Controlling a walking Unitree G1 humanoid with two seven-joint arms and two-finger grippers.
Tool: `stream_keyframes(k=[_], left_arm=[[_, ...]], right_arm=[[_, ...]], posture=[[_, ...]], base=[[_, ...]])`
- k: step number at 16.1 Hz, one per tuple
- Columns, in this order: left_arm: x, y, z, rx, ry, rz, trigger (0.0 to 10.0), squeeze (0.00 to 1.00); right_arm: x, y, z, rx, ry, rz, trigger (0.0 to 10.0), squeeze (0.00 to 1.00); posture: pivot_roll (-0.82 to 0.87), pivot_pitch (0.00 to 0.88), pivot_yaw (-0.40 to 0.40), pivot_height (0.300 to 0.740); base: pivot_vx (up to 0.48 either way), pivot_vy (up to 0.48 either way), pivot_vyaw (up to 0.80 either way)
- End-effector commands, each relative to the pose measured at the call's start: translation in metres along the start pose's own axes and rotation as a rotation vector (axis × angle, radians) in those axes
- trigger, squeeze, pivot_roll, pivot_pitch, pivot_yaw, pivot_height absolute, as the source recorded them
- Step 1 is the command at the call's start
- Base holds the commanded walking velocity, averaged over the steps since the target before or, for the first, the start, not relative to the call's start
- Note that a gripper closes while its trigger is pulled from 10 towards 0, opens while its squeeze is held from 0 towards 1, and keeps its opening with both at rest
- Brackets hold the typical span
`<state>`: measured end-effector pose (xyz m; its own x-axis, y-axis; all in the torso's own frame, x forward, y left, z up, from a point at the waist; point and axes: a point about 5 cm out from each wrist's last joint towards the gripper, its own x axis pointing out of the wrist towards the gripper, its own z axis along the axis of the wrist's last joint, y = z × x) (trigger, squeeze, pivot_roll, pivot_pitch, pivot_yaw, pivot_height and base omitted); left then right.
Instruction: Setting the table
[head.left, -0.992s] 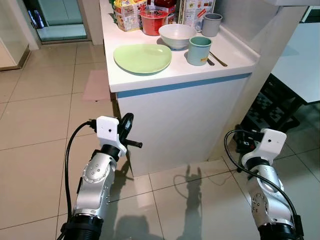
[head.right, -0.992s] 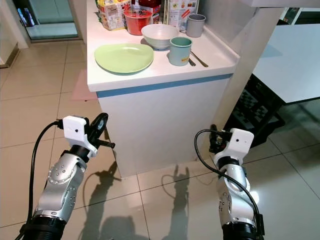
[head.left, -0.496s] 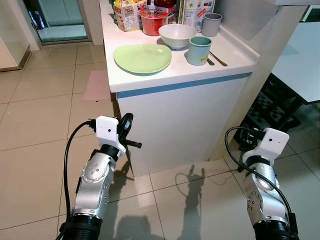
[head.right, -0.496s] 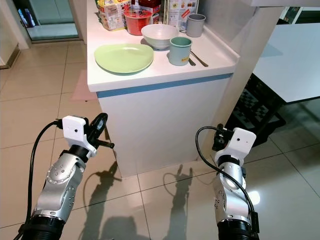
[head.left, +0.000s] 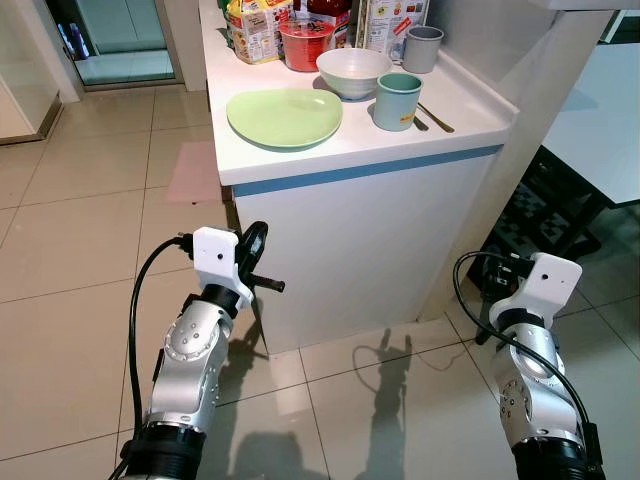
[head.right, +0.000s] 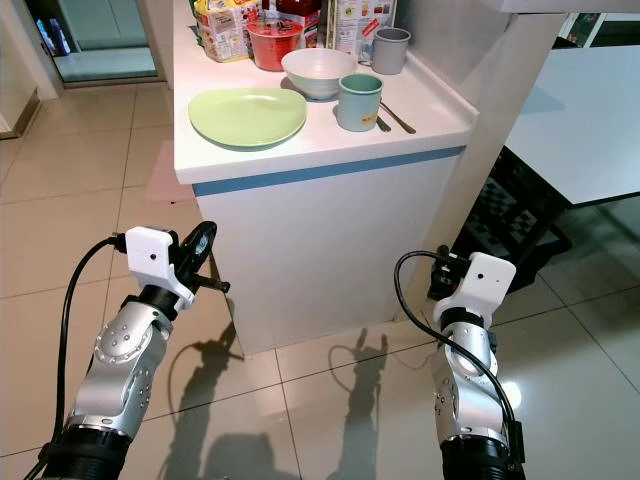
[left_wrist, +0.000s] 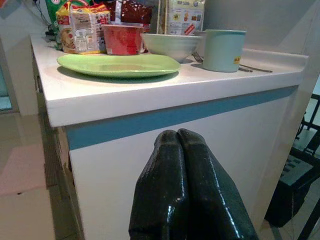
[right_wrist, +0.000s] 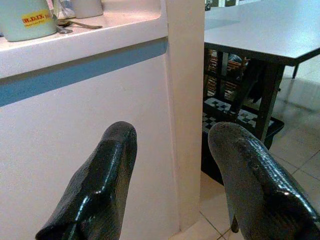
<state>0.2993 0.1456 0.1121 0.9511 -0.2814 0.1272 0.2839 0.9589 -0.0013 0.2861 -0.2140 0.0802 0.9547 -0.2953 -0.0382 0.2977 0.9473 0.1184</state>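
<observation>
Left gripper (left_wrist: 178, 150) pressed closed, right gripper (right_wrist: 172, 165) spread open — both near the white table (head.left: 440, 110), below its round green plate (head.left: 285, 115).

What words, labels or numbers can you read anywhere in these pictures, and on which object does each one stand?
"MR.D.I.Y." (approximately; the letters are small): on the yellow label of the teal mug on the white counter.
Print on the yellow snack packet: too blurred to read.
Print on the tall carton behind the white bowl: too small to read.
Nothing else carries readable text.
</observation>
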Motion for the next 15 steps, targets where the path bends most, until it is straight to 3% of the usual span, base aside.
stream_keyframes(k=[1,15], left_arm=[[0.0032,-0.0006,0.0006,0.011,0.006,-0.016,10.0,0.00],[0.0076,-0.0026,0.0057,0.008,-0.021,-0.021,10.0,0.00]], right_arm=[[0.0039,0.0002,0.0031,-0.008,-0.009,-0.007,10.0,0.00],[0.0023,0.0060,0.0033,-0.049,-0.041,0.027,10.0,0.00]], posture=[[0.00,0.000,0.036,0.740],[0.01,0.000,0.037,0.740]], base=[[0.000,0.000,0.00],[0.000,0.000,0.00]])
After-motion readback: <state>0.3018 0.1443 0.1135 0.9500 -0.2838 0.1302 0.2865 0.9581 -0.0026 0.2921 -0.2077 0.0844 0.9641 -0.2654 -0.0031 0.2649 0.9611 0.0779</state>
